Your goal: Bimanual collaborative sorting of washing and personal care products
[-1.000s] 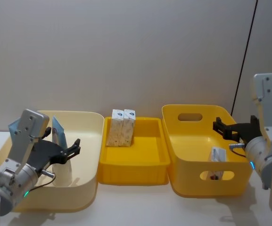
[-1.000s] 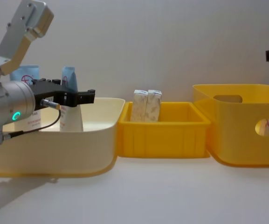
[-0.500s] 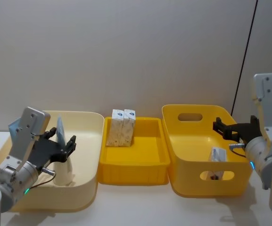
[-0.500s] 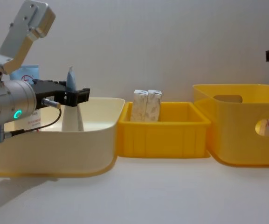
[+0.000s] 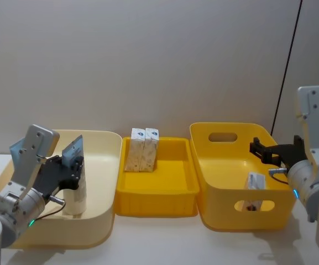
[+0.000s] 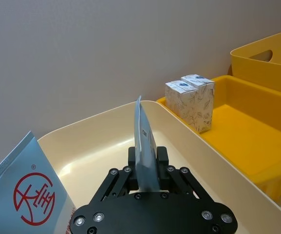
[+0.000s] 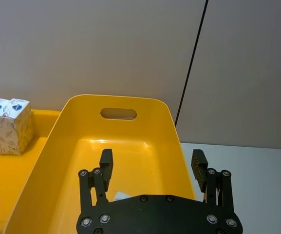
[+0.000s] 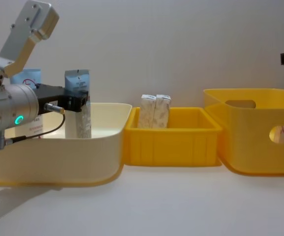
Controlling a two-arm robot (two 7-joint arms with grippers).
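Blue-topped white squeeze tube (image 8: pixel 77 79) is clamped by the left gripper (image 8: pixel 81 102) inside the cream plastic bin (image 8: pixel 58 152); a straight, rim-clearing lift is advised. Right gripper (image 7: pixel 152 161) is held open, empty, over the deep yellow bin (image 7: pixel 145 131).

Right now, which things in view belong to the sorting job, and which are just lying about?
Job:
- gripped tube, clamped by the left end effector in the cream bin
- second tube beside it
- two cartons in the low tray
- lone carton in the tall bin
- open right end effector over it

Just containers, not sorted:
- cream bin
- low tray
- tall bin
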